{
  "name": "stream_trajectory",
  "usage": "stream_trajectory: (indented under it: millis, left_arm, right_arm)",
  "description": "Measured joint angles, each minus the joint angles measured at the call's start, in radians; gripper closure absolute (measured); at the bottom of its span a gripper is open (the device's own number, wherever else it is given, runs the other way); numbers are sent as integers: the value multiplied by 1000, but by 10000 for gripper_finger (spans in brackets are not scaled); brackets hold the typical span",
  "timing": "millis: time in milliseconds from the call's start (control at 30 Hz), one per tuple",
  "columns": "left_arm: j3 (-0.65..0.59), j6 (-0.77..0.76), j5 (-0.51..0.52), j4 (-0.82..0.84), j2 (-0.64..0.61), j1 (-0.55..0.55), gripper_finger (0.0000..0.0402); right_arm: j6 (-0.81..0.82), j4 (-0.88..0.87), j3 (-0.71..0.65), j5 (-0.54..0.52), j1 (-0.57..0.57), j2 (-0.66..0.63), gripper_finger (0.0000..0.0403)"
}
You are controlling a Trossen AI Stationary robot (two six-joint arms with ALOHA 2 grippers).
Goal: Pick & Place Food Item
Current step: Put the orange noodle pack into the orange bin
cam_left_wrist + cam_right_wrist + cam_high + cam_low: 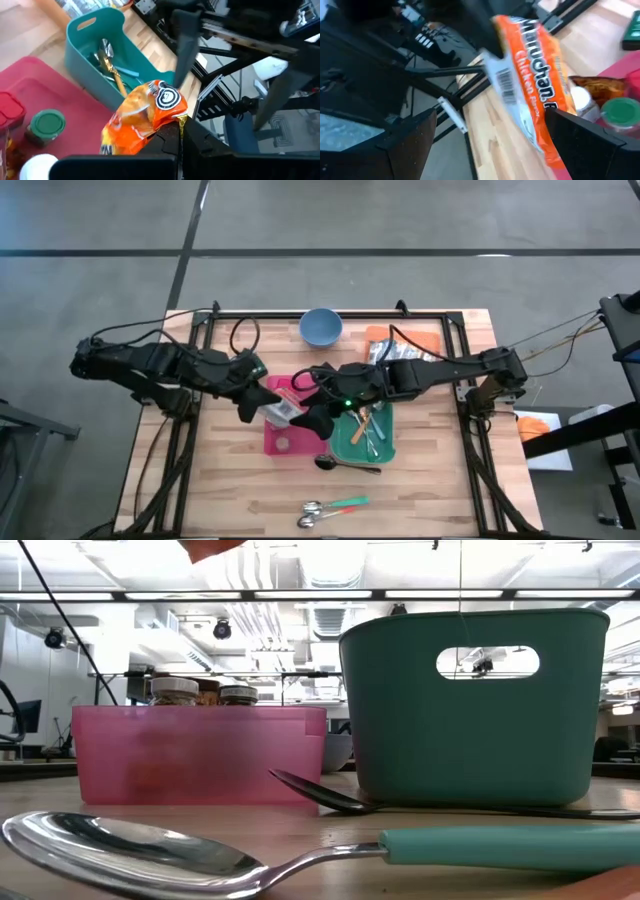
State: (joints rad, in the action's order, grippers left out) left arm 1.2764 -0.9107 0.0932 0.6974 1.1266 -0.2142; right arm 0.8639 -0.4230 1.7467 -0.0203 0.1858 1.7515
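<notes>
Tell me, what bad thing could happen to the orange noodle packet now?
The left gripper pinches the noodle packet only at one edge, above the pink bin, so it might slip and drop among the jars. The right gripper is open close beside the packet, so the two arms might bump or crush it.

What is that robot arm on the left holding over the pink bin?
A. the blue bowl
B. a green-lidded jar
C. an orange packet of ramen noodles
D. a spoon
C: the left gripper is shut on the orange ramen packet, held above the pink bin, while the right gripper stands open around the packet's other end.
</notes>
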Motion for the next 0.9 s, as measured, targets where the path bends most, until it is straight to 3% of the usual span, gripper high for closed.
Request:
stream_trajectory:
  millis: [400,900]
  left_arm:
    - [114,81,-29,54,67,8,401]
    - [120,70,-72,48,67,7,401]
  right_arm:
    - [-14,-34,0,-13,-10,-7,36]
    - [-124,-52,0,-22,-10,-32,36]
